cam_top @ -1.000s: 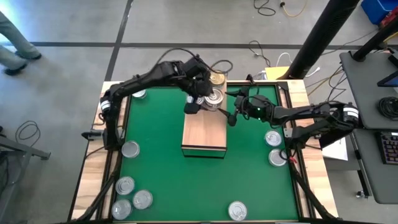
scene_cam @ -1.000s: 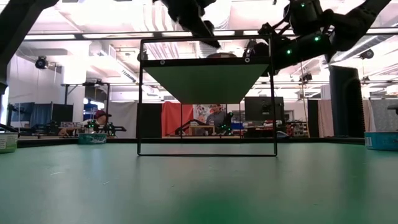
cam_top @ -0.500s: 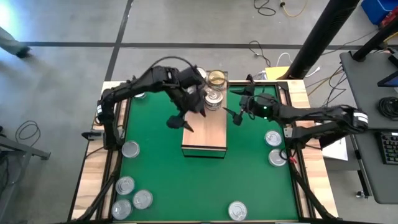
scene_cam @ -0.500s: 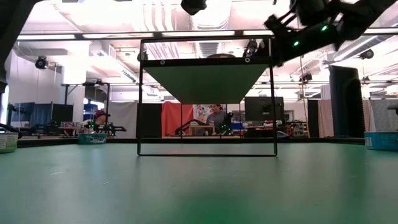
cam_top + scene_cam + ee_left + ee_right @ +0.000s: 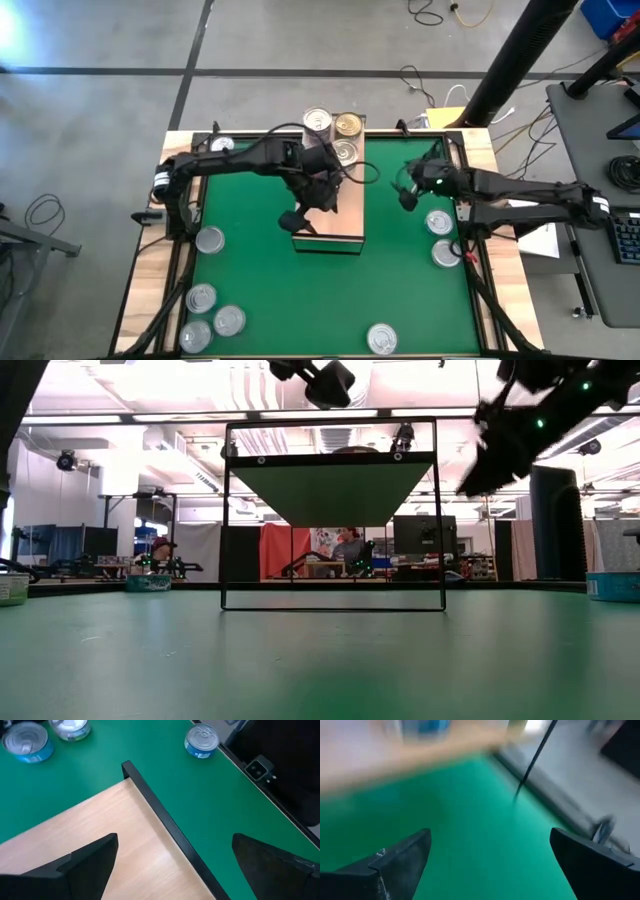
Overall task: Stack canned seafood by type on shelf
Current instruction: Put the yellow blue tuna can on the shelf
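Both sets of jaws spread wide, nothing held. Left gripper hangs over the shelf near its front left corner, bare wood between its fingers. Right gripper is over green mat, off the shelf's right side. Four tins sit at the shelf's far end, one gold-topped. More tins lie scattered on the mat left, right and front of the shelf.
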{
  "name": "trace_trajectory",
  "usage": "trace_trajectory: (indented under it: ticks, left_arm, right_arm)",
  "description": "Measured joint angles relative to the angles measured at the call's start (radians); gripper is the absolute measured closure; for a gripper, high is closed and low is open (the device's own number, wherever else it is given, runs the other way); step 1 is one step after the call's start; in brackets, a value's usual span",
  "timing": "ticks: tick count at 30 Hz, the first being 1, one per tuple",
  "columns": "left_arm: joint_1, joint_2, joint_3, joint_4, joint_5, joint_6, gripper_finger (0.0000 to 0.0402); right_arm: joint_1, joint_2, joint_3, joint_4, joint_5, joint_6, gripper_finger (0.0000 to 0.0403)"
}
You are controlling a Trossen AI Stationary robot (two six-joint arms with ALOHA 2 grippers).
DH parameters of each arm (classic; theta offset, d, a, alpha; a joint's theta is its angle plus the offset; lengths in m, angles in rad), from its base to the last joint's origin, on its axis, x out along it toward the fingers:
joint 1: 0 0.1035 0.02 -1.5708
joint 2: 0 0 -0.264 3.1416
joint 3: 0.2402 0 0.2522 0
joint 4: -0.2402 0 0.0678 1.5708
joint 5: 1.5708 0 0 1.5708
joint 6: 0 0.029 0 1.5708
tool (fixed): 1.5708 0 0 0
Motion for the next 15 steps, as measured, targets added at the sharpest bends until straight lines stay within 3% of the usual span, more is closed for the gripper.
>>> trace_trajectory:
  ticks: [6, 11, 15]
  left_arm:
    - [-0.028, -0.003, 0.018, 0.022, -0.086, -0.078, 0.0024]
    - [-0.073, -0.009, 0.042, -0.025, -0.100, -0.132, 0.0024]
    - [-0.103, -0.010, 0.001, -0.117, -0.144, -0.183, 0.0024]
  right_arm:
    - [0.059, 0.166, 0.091, -0.227, 0.007, 0.116, 0.0058]
    - [0.107, 0.317, 0.245, -0.579, -0.002, 0.291, 0.0131]
    - [0.142, 0.417, 0.268, -0.869, -0.067, 0.501, 0.0192]
